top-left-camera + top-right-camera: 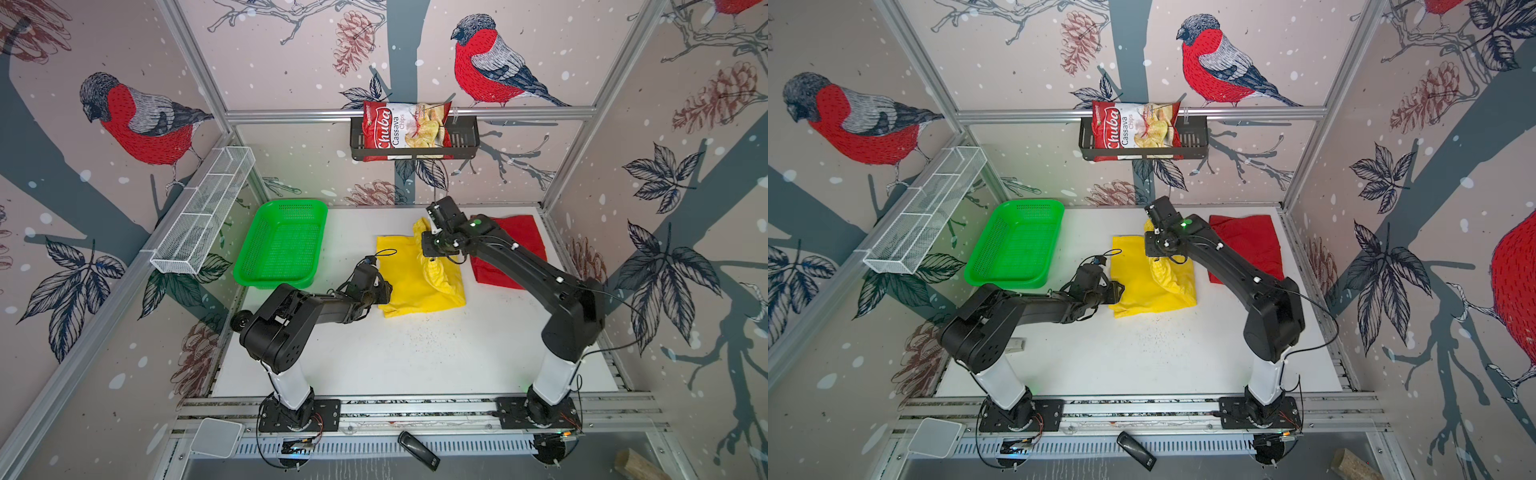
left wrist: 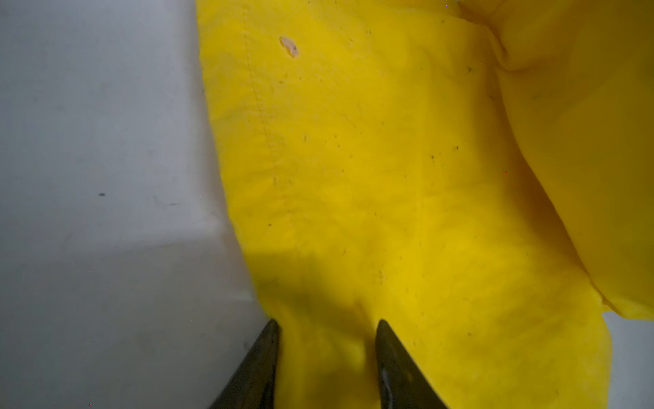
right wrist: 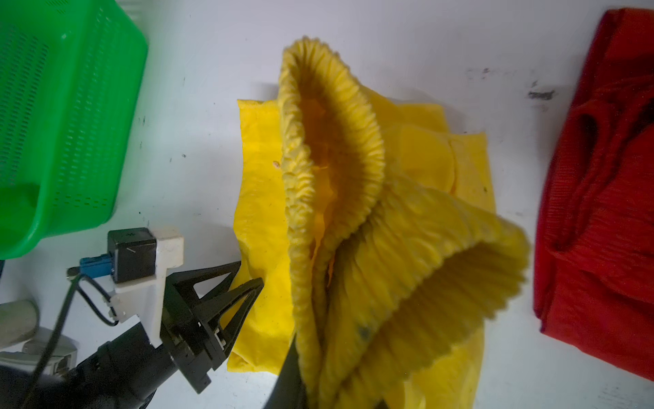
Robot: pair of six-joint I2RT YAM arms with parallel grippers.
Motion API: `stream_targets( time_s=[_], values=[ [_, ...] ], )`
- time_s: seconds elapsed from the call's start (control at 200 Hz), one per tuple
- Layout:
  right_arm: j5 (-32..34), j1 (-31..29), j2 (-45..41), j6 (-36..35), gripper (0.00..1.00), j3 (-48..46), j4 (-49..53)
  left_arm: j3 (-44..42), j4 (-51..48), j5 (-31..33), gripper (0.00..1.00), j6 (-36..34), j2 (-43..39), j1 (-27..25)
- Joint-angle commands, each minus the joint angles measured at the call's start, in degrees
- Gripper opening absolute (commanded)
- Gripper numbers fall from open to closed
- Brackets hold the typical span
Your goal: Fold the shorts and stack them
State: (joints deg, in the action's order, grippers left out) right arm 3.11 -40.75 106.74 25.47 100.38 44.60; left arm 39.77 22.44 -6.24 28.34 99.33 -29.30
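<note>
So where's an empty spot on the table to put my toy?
The big white front of the table, on the near side of the yellow shorts. Also a strip between the green basket and the yellow shorts. The back right is crowded: red shorts and the right arm over them.

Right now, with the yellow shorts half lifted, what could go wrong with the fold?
The right claw holds the yellow shorts only by the bunched waistband, raised above the table; the cloth may slip out. The left claw straddles just the edge of the cloth, jaws apart; closing there may catch one layer only and skew the fold.
</note>
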Motion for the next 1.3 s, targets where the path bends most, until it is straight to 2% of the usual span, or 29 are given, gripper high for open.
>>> stream_targets(
  time_s=[0.0,0.11,0.21,0.37,0.505,0.595,0.715,0.835,1.006,1.171,1.296],
  values=[
    [-1.4,-1.9,4.2,0.8,0.19,2.4,-1.8,-0.8,-3.3,-0.6,0.45,1.0,-0.9,0.7],
    [-5.8,-3.5,9.0,1.6,0.28,3.0,-5.6,-1.5,-4.7,-0.7,0.47,1.5,-3.6,2.1],
    [-11.6,-4.1,12.6,2.9,0.55,2.7,-11.3,-2.6,-7.0,-1.2,0.51,2.0,-7.6,4.0],
    [-15.9,-3.5,12.9,4.6,0.75,3.7,-15.8,-3.7,-12.4,-0.7,0.56,1.7,-17.1,6.9],
    [-18.5,-0.5,6.1,5.8,0.75,-3.0,-21.9,-3.3,-14.2,-1.4,0.55,0.7,-24.4,7.4],
    [-19.6,2.7,0.8,7.1,0.73,-11.3,-27.1,-3.5,-9.9,-6.6,0.53,-0.7,-26.0,7.4],
    [-20.4,7.0,-5.3,8.9,0.67,-23.5,-33.4,-3.4,-2.0,-13.8,0.46,2.5,-22.5,7.2],
    [-20.9,9.4,-8.5,9.6,0.61,-33.0,-38.3,-0.4,1.0,-16.5,0.4,3.7,-16.0,5.4],
    [-22.9,9.6,-7.8,9.3,0.56,-41.3,-44.0,4.1,2.9,-16.2,0.39,3.5,-7.0,2.9],
    [-22.3,9.5,-6.6,10.6,0.55,-48.5,-48.4,5.3,-1.8,-9.3,0.35,2.6,-0.1,3.7],
    [-22.3,7.6,-7.0,13.4,0.55,-54.5,-51.8,3.7,-4.0,-7.1,0.35,1.2,2.8,4.9]
  ],
)
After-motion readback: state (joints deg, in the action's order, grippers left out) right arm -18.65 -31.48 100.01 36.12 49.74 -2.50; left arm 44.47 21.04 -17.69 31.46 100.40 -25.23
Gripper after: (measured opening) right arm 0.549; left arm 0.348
